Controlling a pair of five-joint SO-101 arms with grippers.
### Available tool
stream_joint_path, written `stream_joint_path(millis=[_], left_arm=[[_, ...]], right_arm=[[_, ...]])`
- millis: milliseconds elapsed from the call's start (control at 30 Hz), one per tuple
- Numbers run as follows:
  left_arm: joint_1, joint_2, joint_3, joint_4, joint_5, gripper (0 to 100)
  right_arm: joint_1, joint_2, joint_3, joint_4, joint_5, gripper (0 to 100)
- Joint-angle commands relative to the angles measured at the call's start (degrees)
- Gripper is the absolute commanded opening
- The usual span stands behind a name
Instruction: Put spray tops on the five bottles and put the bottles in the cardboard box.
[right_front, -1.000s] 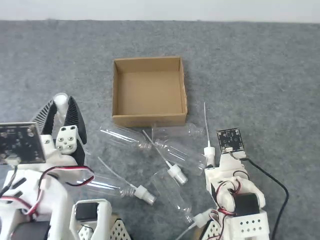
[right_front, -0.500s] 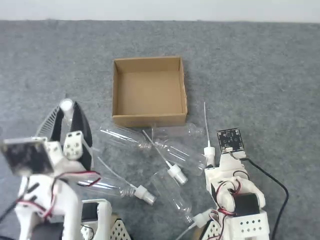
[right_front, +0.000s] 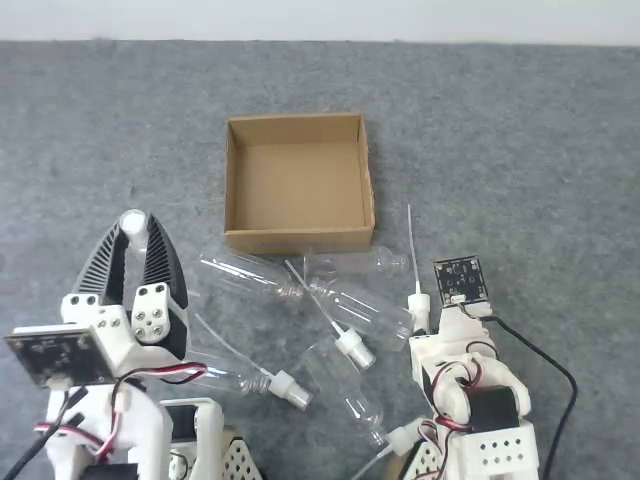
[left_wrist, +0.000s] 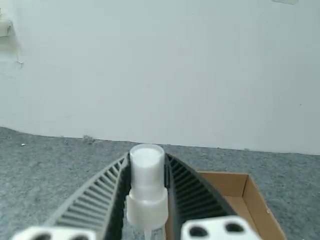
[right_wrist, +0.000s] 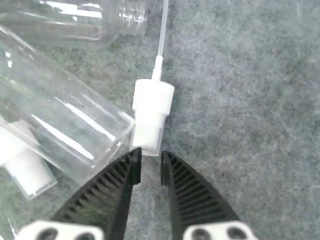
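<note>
Bottles (right_front: 366, 306), five of them and all clear, lie on their sides in a loose cluster on the grey table (right_front: 520, 150), just in front of the cardboard box (right_front: 300, 240), whose open top faces up. White spray tops lie among them. The middle spray top (right_front: 355, 350) has its thin tube slanting across the cluster toward the box. The near spray top (right_front: 290, 388) sits at the neck of the nearest bottle (right_front: 215, 368), though it is hard to tell whether it is seated on that neck or merely beside it.

Left of the cluster and well apart from the box, the held spray top (left_wrist: 147, 200) stands upright between the ribbed fingers of the left gripper (left_wrist: 146, 161), which is clamped on its sides.

At the cluster's right edge, the right gripper (right_wrist: 149, 159) points down at the table, jaws nearly closed with a slim gap and nothing between them. Its tips are just at the head of the right spray top (right_wrist: 152, 117), which lies against a bottle with its tube pointing away from the gripper.
</note>
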Motion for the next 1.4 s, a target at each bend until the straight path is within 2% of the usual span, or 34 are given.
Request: stream_joint_path(millis=[0, 200, 467, 667, 733, 867, 933, 1167, 1367], left_arm=[[0.09, -0.18, -0.22, -1.85, 0.62, 1], [0.0, -0.26, 4.7, -4.22, 0.7, 1], [-0.09, -0.26, 6.37, -4.22, 0.7, 1], [-0.09, -0.26, 7.96, -5.1, 0.7, 1], [0.0, -0.26, 8.48, -5.8, 0.7, 1], [-0.18, -0.26, 9.01, -6.15, 0.7, 1], [-0.18, -0.26, 9.01, -5.98, 0.7, 1], [-0.18, -0.26, 9.01, -5.89, 0.7, 1], [-0.18, -0.26, 9.01, -5.89, 0.7, 1]], right_arm=[[0.22, -0.66, 1.23, 0.13, -0.62, 4.4], [1.27, -0.75, -2.81, -2.07, -0.18, 4.4], [9.01, -0.75, -15.74, -2.42, -0.18, 4.6], [9.71, -0.75, -24.09, -5.41, -0.09, 4.8], [9.71, -0.75, -25.67, -7.52, 2.29, 4.8], [7.78, -0.57, -26.99, -11.38, 15.3, 4.4], [6.02, -0.4, -28.4, -11.47, 18.46, 4.3], [-2.07, 1.1, -37.1, -4.88, 19.34, 4.7], [-10.33, 15.34, -47.38, -1.27, 19.34, 5.0]])
